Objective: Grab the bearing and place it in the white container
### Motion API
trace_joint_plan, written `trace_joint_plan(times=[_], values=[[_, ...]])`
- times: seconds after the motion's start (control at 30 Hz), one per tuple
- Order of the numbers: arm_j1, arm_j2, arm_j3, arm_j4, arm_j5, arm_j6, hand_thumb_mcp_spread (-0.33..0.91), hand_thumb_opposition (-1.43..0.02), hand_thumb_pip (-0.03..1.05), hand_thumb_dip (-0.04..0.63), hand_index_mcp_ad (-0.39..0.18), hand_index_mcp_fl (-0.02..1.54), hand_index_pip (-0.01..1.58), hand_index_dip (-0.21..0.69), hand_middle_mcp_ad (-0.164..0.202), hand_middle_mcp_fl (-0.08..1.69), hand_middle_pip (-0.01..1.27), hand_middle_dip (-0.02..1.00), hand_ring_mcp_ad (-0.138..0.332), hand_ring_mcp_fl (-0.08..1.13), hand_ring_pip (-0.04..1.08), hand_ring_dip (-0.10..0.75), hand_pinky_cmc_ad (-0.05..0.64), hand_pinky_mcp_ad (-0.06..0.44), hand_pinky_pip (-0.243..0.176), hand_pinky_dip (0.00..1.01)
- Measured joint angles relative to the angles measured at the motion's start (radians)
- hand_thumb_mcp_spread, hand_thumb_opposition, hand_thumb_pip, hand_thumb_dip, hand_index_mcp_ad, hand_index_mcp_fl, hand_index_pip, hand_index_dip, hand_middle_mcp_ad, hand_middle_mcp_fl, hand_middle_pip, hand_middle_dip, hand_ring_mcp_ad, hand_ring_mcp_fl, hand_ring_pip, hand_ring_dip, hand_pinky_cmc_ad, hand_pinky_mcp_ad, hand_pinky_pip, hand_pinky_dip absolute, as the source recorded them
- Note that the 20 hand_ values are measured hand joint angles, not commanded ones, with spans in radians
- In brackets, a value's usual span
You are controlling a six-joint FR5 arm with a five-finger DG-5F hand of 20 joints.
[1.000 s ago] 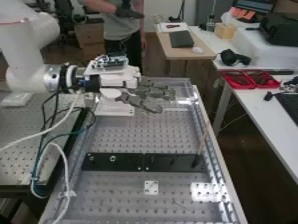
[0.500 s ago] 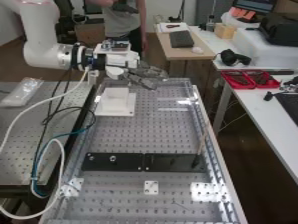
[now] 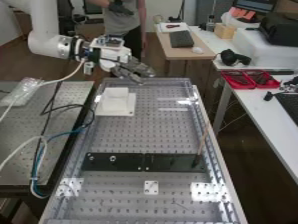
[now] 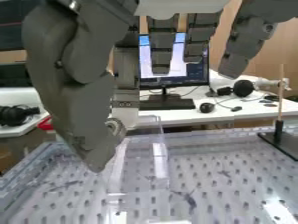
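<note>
On the bench (image 3: 153,132), container (image 3: 116,98) far left — strip (image 3: 126,161) before it (rod (image 3: 201,142) on its right end).

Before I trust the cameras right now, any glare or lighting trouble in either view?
High view: two glare patches on the perforated bench top toward its near end, paler streaks at the far end; white container blends into its white base. Wrist view: hot spots on the perforated top, a bright streak on the clear panel, a lit monitor behind the hand.
</note>
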Motion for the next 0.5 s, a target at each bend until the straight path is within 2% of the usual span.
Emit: trace_joint_plan(times=[0.33,0.5], values=[[0.08,-0.009,-0.049,0.002,0.127,0.091,0.41,-0.99,0.57,0.218,-0.075,0.33,1.51,0.237,0.068,0.11,0.14,0.16,0.127,0.0,0.1,0.075,0.379,0.295,-0.01,0.18],[0.1,-0.014,-0.071,0.015,0.153,0.107,0.41,-0.99,0.57,0.218,-0.075,0.33,1.51,0.237,0.065,0.1,0.14,0.16,0.127,0.0,0.1,0.075,0.384,0.295,-0.01,0.18]])
